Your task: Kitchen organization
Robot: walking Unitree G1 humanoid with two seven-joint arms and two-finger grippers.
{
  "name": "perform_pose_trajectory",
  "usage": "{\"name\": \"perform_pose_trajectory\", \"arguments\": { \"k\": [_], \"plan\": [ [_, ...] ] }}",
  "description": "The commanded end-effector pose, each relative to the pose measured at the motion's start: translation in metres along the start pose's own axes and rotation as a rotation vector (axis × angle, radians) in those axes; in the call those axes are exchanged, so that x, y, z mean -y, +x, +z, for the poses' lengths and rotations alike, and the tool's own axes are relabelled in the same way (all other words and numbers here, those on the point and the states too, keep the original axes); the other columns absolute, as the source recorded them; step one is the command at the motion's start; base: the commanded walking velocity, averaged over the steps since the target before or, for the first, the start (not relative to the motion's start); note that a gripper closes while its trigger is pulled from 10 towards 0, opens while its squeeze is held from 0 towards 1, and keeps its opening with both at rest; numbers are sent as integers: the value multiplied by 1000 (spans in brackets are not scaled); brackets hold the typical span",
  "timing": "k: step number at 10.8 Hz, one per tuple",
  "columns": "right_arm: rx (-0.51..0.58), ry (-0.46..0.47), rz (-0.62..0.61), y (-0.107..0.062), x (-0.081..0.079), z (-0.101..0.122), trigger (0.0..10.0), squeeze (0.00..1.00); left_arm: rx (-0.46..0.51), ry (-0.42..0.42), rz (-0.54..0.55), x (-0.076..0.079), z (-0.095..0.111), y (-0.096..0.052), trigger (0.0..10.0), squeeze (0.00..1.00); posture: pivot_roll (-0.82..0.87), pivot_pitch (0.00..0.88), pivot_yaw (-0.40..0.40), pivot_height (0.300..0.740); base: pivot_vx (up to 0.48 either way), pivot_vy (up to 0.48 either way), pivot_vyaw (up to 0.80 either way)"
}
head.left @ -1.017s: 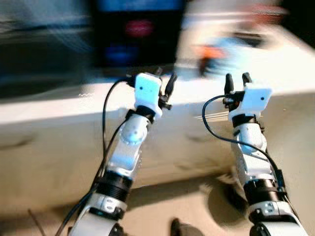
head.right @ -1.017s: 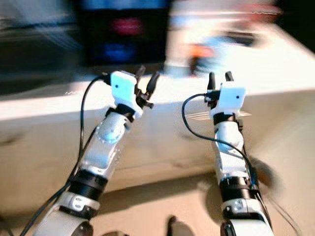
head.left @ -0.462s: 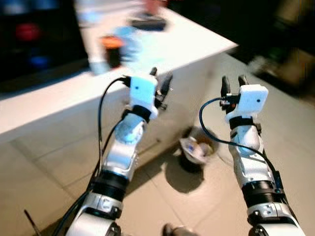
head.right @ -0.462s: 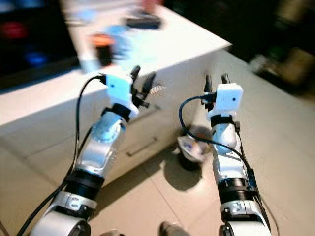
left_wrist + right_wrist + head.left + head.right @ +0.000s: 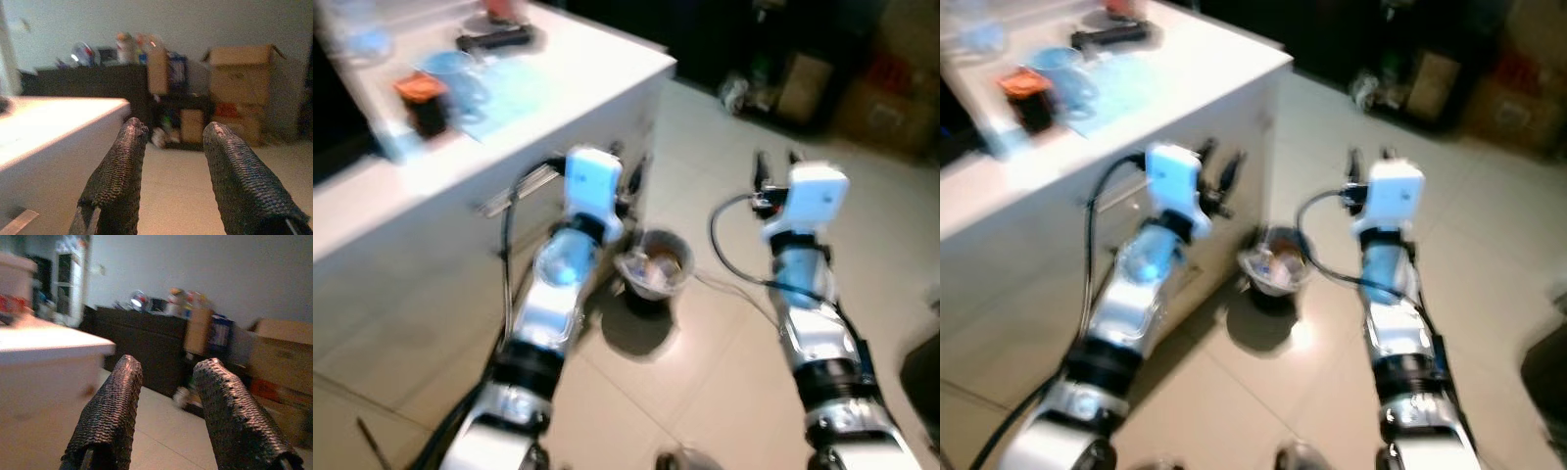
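Both arms raised beside the white bench; left gripper and right gripper parted, holding nothing. Small bin on floor at bench corner, probably light, rigid; grab by rim.

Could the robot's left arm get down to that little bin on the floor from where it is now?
Probably not without bending. The left gripper is held up, open and empty, beside the white counter, while the bin sits lower on the floor tiles. Nothing lies between them, so the way looks free.
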State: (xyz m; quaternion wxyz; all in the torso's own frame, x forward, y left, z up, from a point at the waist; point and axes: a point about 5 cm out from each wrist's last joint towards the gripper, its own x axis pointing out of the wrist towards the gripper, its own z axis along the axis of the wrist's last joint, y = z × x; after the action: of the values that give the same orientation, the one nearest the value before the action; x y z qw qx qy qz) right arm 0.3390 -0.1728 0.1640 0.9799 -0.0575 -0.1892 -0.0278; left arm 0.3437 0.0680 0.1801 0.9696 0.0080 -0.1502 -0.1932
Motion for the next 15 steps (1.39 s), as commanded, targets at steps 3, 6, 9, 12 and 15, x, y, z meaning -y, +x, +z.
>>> {"name": "perform_pose_trajectory", "arguments": {
  "k": [3, 6, 9, 12, 15],
  "plan": [
    [-3, -2, -8, 1, 1, 0, 10000, 0, -26, 6, 11, -7, -5, -2, 10000, 0, -31, 90, -2, 740, 0, 0, -781],
    [-3, 0, -11, 1, 1, 0, 10000, 0, -28, 1, 16, -8, -6, -2, 10000, 0, -31, 90, -2, 740, 0, 0, -469],
    [-20, -7, -14, -1, 1, -4, 10000, 0, -37, 1, 16, -7, -9, -2, 10000, 0, -32, 90, -4, 740, 0, 0, 0],
    [-153, 80, -75, -6, 4, -24, 10000, 0, -57, -4, 21, -9, -14, -4, 10000, 0, -32, 89, -4, 740, 0, 0, 0],
    [-352, 134, -150, -32, 16, -66, 10000, 0, -193, -26, 55, -15, -49, -18, 10000, 0, -38, 78, -3, 740, 0, 0, 0]
  ]
}}
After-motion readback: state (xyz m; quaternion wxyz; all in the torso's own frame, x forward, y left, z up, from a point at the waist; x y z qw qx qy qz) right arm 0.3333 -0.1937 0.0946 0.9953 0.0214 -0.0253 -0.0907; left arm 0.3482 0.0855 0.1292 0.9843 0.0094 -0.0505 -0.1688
